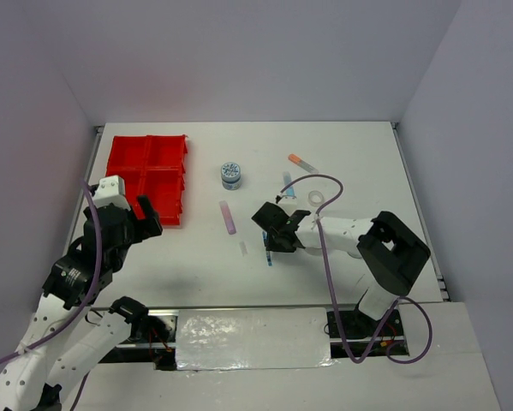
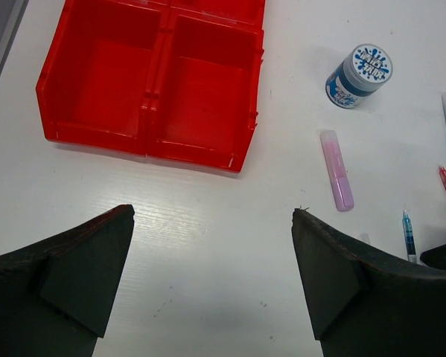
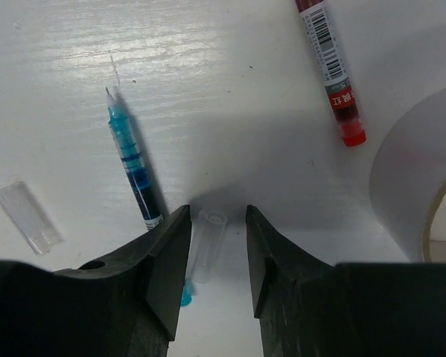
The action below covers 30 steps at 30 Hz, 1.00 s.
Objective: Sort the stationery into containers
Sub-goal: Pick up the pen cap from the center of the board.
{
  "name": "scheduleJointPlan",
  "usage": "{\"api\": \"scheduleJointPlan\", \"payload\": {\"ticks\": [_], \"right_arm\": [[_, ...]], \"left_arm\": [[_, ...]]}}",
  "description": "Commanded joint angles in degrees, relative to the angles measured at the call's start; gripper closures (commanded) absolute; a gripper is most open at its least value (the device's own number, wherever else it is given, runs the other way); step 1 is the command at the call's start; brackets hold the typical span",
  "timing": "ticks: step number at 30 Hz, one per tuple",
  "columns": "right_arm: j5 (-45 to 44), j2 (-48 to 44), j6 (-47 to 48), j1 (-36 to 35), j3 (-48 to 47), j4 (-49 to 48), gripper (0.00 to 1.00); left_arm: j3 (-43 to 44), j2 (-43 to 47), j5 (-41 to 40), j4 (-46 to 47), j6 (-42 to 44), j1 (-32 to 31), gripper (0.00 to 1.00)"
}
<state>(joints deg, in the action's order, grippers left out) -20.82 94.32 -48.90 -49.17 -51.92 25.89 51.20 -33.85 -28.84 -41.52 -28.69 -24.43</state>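
Jaws: your left gripper [image 2: 214, 214] is spread wide above bare table [image 1: 367, 171], just below the red tray [image 2: 152, 89] at the upper left of its wrist view. Your right gripper [image 3: 217, 212] is narrowed, not shut. It straddles a clear pen cap [image 3: 208, 249] lying on the table, with a gap showing on the cap's right side; can't tell if the other side touches.

In the right wrist view the blue pen [image 3: 133, 167] lies just left of the jaws, tip toward the top. The red pen [image 3: 330, 71] is at the upper right, a tape roll [image 3: 424, 193] is at the right edge, and a second clear cap [image 3: 27, 218] is at the lower left.

In the top view the tray's four compartments sit at the upper left. The blue-lidded tub [image 1: 231, 174] stands near centre with the purple marker [image 1: 228, 217] below it. The orange-capped marker [image 1: 301, 161] and light-blue marker [image 1: 287, 181] are right of the tub. All of these are on the table, outside the tray.
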Motion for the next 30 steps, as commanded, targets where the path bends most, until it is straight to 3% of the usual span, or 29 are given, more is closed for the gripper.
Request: {"api": "scheduleJointPlan", "payload": {"ticks": [1, 10, 21, 29, 30], "right_arm": [[-2.29, 0.95, -1.81, -0.05, 0.77, 0.56, 0.57], [-2.39, 2.36, -3.30, -3.30, 1.03, 1.97, 0.60], [-2.65, 2.18, -7.43, -5.94, 1.38, 3.03, 0.55], [-3.97, 2.71, -9.54, -6.47, 1.29, 4.34, 0.60], [-4.31, 2.88, -9.80, -6.47, 1.47, 4.34, 0.64]], "left_arm": [[-0.40, -0.17, 0.36, 2.93, 0.74, -0.27, 0.01], [-0.40, -0.34, 0.71, 2.93, 0.74, -0.36, 0.01], [-0.49, -0.26, 1.07, 3.02, 0.91, -0.89, 0.01], [-0.49, 0.10, 1.15, 3.02, 1.00, -1.59, 0.01], [-0.49, 0.18, 1.07, 3.02, 1.00, -1.68, 0.01]]}}
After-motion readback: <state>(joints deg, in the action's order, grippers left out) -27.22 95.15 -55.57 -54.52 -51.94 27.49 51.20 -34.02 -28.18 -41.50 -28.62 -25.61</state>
